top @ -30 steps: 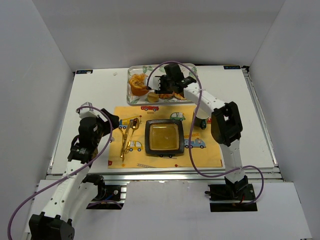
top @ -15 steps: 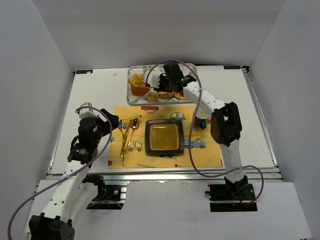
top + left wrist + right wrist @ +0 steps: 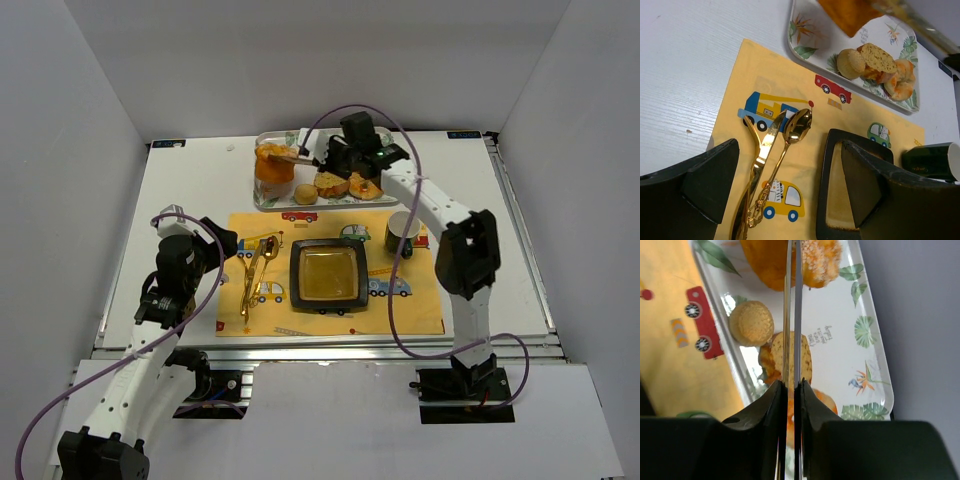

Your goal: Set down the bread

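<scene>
My right gripper (image 3: pixel 335 160) (image 3: pixel 791 386) is shut on a pair of metal tongs (image 3: pixel 791 315), above the leaf-print tray (image 3: pixel 262 200) (image 3: pixel 840 335). The tong tips pinch a large orange piece of bread (image 3: pixel 272 172) (image 3: pixel 775 262) over the tray's left end; it shows blurred at the top of the left wrist view (image 3: pixel 850 12). A round bun (image 3: pixel 306 193) (image 3: pixel 751 322), a toasted slice (image 3: pixel 331 184) (image 3: pixel 802 357) and another orange piece (image 3: pixel 365 186) lie on the tray. My left gripper (image 3: pixel 215 250) (image 3: pixel 788 170) hangs open over the yellow placemat (image 3: pixel 420 310).
A black square plate (image 3: pixel 327 274) (image 3: pixel 832 165) sits mid-placemat. Golden cutlery (image 3: pixel 255 268) (image 3: pixel 775 150) lies to its left. A dark mug (image 3: pixel 403 233) (image 3: pixel 932 160) stands at the plate's upper right. White walls enclose the table.
My right gripper has squeezed the tongs together on the orange bread and drawn back to the right. The bread now sits higher over the tray. The left arm has not moved.
</scene>
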